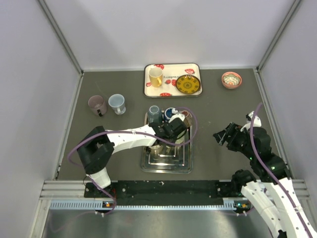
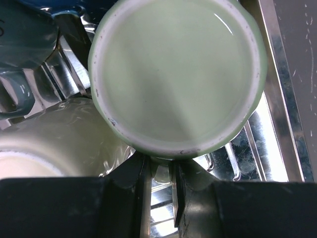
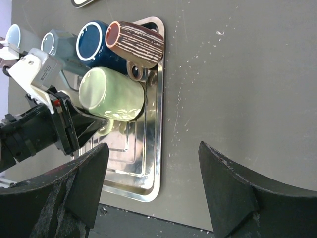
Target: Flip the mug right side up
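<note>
The pale green mug [image 3: 111, 94] lies on its side in the metal tray [image 3: 151, 163], with its base [image 2: 176, 74] facing the left wrist camera. My left gripper [image 2: 161, 166] is shut on the mug's handle [image 2: 162, 171] from the near left. It also shows in the right wrist view [image 3: 74, 126] and in the top view [image 1: 172, 129], where it hides most of the mug. My right gripper [image 3: 153, 173] is open and empty over bare table to the right of the tray; it also shows in the top view [image 1: 224, 135].
A blue-grey mug [image 1: 154, 114], a navy mug [image 1: 170, 113] and a brown striped mug [image 3: 136, 42] crowd the tray's far end. A pale mug [image 2: 49, 144] lies beside the green one. A floral tray [image 1: 194, 68], a small bowl [image 1: 231, 79] and two mugs [image 1: 97, 104] stand farther off.
</note>
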